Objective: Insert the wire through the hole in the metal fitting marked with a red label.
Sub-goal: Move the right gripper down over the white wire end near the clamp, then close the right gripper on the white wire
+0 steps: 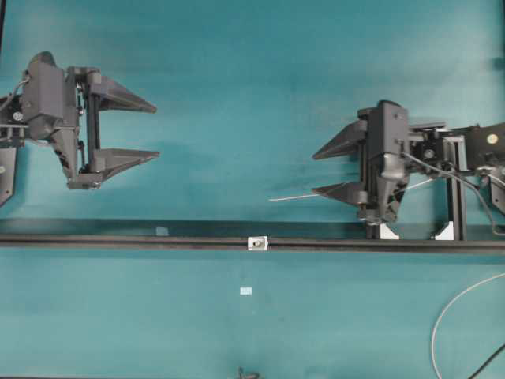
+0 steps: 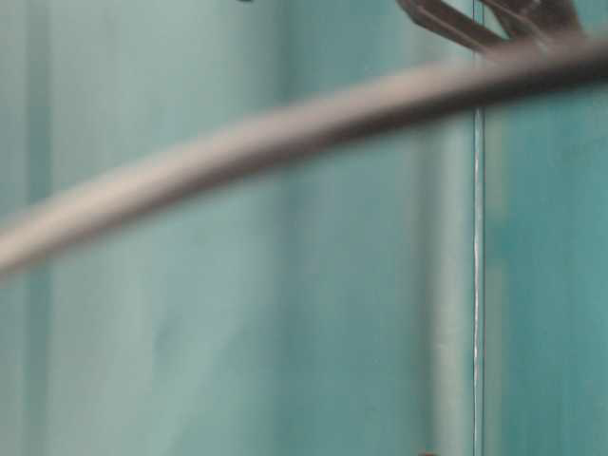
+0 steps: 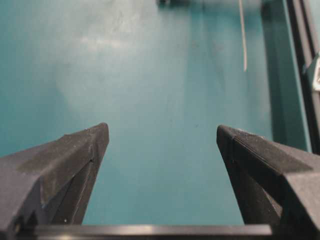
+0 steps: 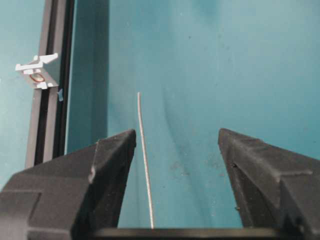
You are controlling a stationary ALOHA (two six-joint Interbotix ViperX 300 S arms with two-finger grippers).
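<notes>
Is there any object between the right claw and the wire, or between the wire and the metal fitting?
Nothing visible stands in the way. The wire lies on the mat between the open fingers of the right claw, close to one finger. From its free end to the metal fitting on the black rail there is only bare mat.

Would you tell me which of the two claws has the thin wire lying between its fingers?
The right claw: the wire runs between its open fingers. The left claw frames only bare teal table.

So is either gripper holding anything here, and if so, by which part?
Nothing is held. The left gripper and right gripper both stand open; the wire lies on the table between the right jaws, untouched.
</notes>
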